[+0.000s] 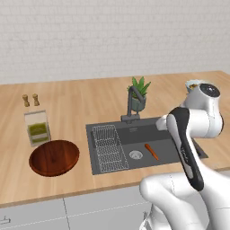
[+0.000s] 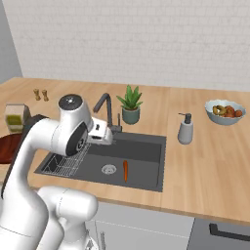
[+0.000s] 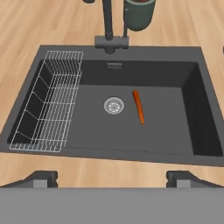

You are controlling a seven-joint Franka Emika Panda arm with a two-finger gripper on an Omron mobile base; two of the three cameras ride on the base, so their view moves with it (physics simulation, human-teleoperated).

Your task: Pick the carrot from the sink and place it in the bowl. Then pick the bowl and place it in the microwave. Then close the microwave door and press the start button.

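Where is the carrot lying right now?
The carrot lies on the floor of the sink, just right of the round drain in the hand view, across from the wire rack.

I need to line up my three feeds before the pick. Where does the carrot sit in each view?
Left base view: the carrot lies right of centre, on the sink floor, just right of the drain.
Right base view: the carrot is at centre, lower half, right of the drain.
Hand view: the carrot is slightly right of centre, above the midline, right of the drain.
Shared landmark: the round drain.
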